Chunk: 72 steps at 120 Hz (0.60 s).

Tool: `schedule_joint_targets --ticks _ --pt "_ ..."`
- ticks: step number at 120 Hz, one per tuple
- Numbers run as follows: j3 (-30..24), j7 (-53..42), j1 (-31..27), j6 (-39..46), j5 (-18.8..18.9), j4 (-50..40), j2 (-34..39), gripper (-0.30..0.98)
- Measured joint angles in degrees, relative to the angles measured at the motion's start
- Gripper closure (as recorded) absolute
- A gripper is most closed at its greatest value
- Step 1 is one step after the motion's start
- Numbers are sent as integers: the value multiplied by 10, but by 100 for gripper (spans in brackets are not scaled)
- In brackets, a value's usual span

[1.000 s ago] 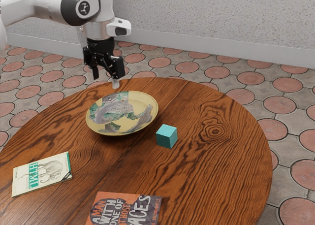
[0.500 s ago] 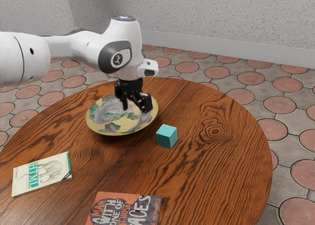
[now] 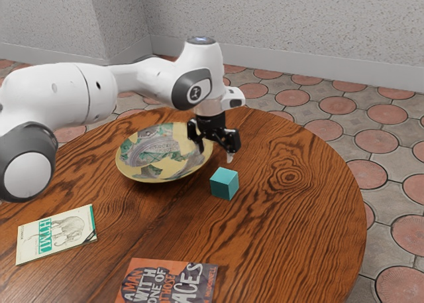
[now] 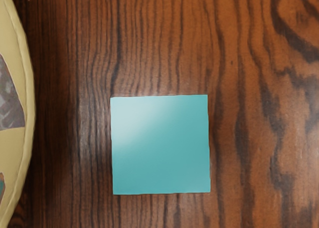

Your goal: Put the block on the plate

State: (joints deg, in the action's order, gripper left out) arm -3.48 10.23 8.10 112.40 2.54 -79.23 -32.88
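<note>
Gripper (image 3: 215,154): swung from plate (image 3: 147,162) to above block (image 3: 224,183); spread open, empty
Table (image 3: 285,230): round, dark wood
Floor (image 3: 376,142): tiled
Wall (image 3: 298,24): far, speckled

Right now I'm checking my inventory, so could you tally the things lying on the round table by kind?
Block: 1
Plate: 1
Books: 2 (HTML book, orange-and-dark book)
Total: 4

The bent arm (image 3: 147,76) points its spread pincer (image 3: 216,153) downward.
</note>
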Motion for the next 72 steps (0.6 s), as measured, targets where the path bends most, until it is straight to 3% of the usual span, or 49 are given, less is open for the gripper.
schedule_joint_targets --ticks 28,72 --pt "8 27 4 -24 -11 50 -47 0" --pt "16 52 -1 2 -46 4 -55 0"
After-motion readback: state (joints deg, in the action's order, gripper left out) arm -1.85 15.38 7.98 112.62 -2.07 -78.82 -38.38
